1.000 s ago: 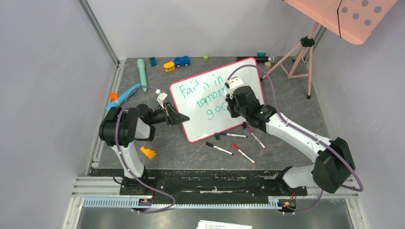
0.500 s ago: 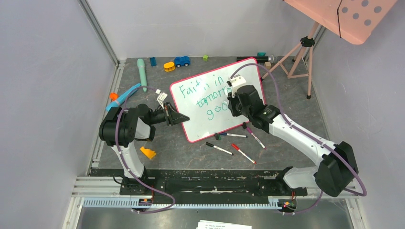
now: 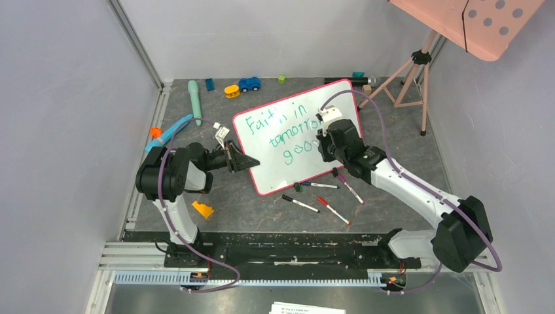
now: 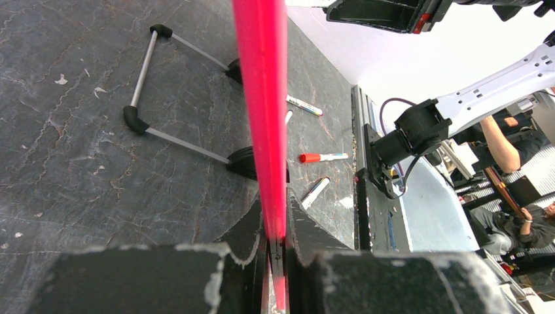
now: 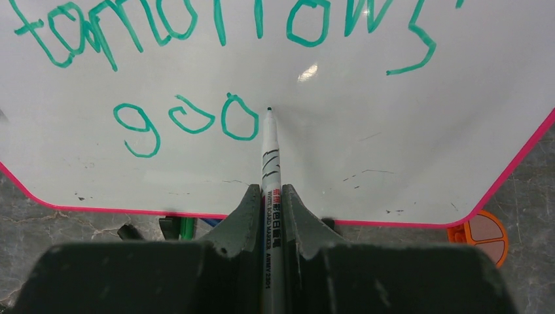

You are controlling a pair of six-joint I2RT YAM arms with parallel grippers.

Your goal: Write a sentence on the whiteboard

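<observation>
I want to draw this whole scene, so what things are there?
whiteboard: 1, white with pink-red rim, propped in the centre
sentence: 1, green, on the whiteboard
held marker: 1, white barrel, tip by the writing
loose markers: 4, mixed caps, in front of the board
toy car: 1, blue, far edge
yellow toy: 1, yellow, beside the car
other small pieces: several, mixed colours, around the edges
dotted panel: 1, pink, far right corner
left gripper: 1, black, shut on whiteboard rim
right gripper: 1, black, shut on held marker
</observation>
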